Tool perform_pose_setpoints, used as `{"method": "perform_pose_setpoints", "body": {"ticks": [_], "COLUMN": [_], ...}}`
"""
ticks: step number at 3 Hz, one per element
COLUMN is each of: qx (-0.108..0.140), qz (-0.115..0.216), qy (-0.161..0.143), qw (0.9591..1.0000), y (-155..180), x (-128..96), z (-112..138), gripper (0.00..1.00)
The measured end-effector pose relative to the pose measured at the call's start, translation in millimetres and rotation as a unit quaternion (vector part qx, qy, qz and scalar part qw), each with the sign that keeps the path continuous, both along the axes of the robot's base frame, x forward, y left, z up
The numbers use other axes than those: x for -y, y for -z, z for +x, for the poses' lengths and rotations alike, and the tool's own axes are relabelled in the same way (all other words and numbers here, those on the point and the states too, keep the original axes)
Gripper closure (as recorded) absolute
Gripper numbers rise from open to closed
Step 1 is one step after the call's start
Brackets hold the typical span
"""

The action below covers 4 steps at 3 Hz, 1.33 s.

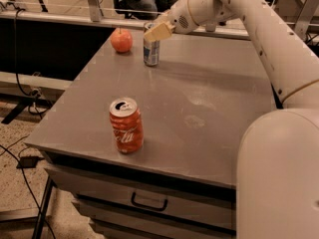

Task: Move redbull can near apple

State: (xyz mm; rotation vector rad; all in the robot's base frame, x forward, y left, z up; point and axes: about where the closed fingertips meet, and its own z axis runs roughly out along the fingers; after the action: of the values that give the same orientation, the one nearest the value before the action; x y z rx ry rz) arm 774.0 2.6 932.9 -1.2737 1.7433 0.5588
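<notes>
The redbull can (151, 53), slim and silver-blue, stands upright at the far side of the grey table (209, 118). The apple (121, 40), round and red-orange, sits just left of it, a small gap between them. My gripper (155, 32) reaches in from the right and is shut on the top of the redbull can, with a tan finger (158, 32) across the can's upper part. The can's top is partly hidden by the fingers.
A red Coca-Cola can (126, 125) stands upright near the table's front left. A drawer with a handle (148, 202) is under the table top. My white arm (269, 44) spans the right side. Cables lie on the floor at the left.
</notes>
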Motion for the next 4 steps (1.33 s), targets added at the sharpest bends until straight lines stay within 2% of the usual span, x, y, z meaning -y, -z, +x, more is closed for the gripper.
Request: {"method": "perform_pose_setpoints", "body": {"ticks": [1,2,3,4], "qx": [0.006,0.008,0.011,0.009], "qz": [-0.005,-0.003,-0.005,-0.006], "qy": [-0.016,-0.019,-0.016,-0.018], "qw": [0.9998,0.9998,0.9998,0.9998], "y": [-6.6,-7.4,-4.0,0.2], "x": [-33.6,-39.5,-41.8,-46.5], "z": [18.7,24.0,30.7,31.8], "gripper": [1.00,1.00,0.85,0.53]}}
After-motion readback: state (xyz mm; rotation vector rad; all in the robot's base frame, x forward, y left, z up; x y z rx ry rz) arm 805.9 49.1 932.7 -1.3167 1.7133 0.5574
